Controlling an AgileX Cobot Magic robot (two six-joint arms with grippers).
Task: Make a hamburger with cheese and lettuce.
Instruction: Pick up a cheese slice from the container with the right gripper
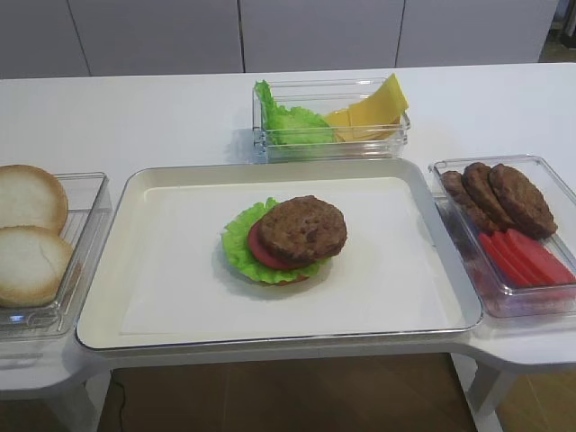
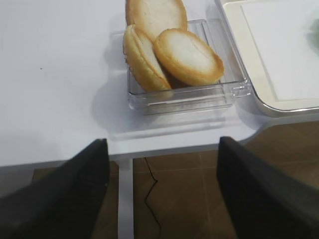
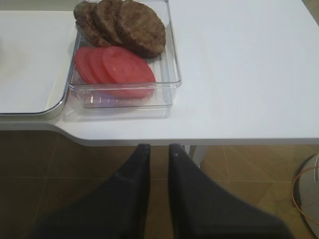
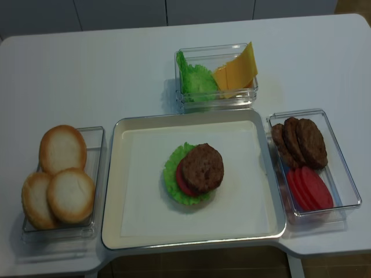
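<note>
I see the hamburger (image 1: 290, 240) sitting in the middle of the big white tray (image 1: 162, 310): a brown patty on top, a red tomato slice under it, and the lettuce (image 1: 237, 245) under that, sticking out on the left. The cheese (image 1: 371, 111) is in the clear box (image 1: 329, 144) just behind the tray, leaning up next to more green leaves; I think there are several slices bunched there, but I cannot count them. To the right, another box (image 4: 342, 185) holds patties (image 4: 300, 142) and tomato slices (image 4: 310, 189). To the left, a box holds bun halves (image 4: 58, 174). My right gripper (image 3: 155, 149) hangs off the table edge with its fingers almost together, holding nothing. My left gripper (image 2: 162, 149) is spread wide, holding nothing.
</note>
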